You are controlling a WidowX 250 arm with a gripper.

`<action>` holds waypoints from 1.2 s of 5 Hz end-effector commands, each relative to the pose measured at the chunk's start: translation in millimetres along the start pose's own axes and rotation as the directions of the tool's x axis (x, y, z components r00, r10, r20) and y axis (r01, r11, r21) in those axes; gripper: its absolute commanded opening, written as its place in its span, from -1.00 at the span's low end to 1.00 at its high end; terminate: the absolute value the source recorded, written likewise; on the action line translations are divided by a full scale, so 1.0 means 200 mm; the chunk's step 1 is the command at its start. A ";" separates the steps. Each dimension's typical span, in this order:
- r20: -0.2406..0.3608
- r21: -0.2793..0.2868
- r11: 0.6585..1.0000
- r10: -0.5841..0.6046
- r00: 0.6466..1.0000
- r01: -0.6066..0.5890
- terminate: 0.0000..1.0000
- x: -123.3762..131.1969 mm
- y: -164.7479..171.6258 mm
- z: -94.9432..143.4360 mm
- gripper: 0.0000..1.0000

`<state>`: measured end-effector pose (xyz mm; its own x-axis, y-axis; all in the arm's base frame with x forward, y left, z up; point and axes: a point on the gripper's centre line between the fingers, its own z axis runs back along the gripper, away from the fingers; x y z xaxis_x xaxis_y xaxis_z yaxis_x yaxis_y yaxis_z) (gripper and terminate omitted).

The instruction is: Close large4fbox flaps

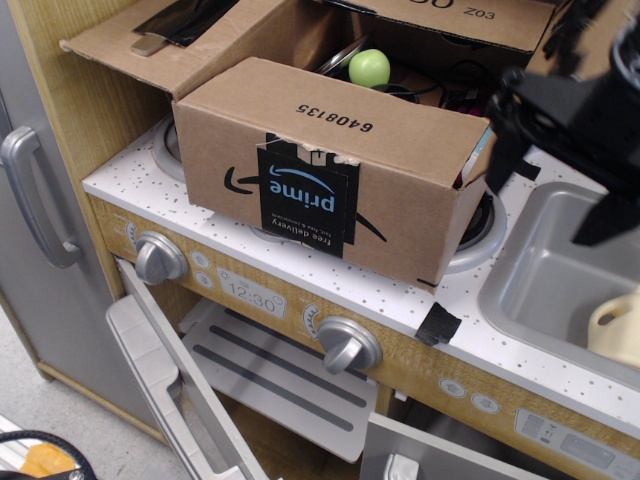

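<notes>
The large4fbox point(400, 195), brown with a black "prime" tape strip and the number 6408135, stands on the toy stove top. Its front flap point(330, 120) lies folded over the opening. The left flap point(200, 40) hangs open outward and the back flap point(440, 20) stands up. The right flap point(600, 50) is raised behind my black gripper point(548, 205), which is blurred at the box's right end, above the sink. A green ball point(368, 67) and dark items show inside the box. The jaws stand wide open.
A grey sink point(560, 290) with a cream object point(615, 325) lies right of the box. Two silver knobs point(160, 258) point(347, 345) sit on the front panel. The oven door point(170, 390) hangs open below. A grey door with a handle point(35, 200) is at the left.
</notes>
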<state>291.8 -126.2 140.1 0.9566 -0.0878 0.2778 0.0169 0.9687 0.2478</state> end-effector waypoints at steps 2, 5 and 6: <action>0.069 0.034 0.999 -0.031 0.997 0.029 -1.00 0.03 0.37 0.06 1.00; 0.029 0.100 0.995 -0.026 0.999 0.023 -1.00 0.01 0.54 -0.07 1.00; -0.003 0.115 0.993 -0.020 1.000 0.020 -1.00 0.00 0.60 -0.13 1.00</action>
<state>297.6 -5.0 134.4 0.9614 -0.1171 0.2490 0.0225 0.9354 0.3527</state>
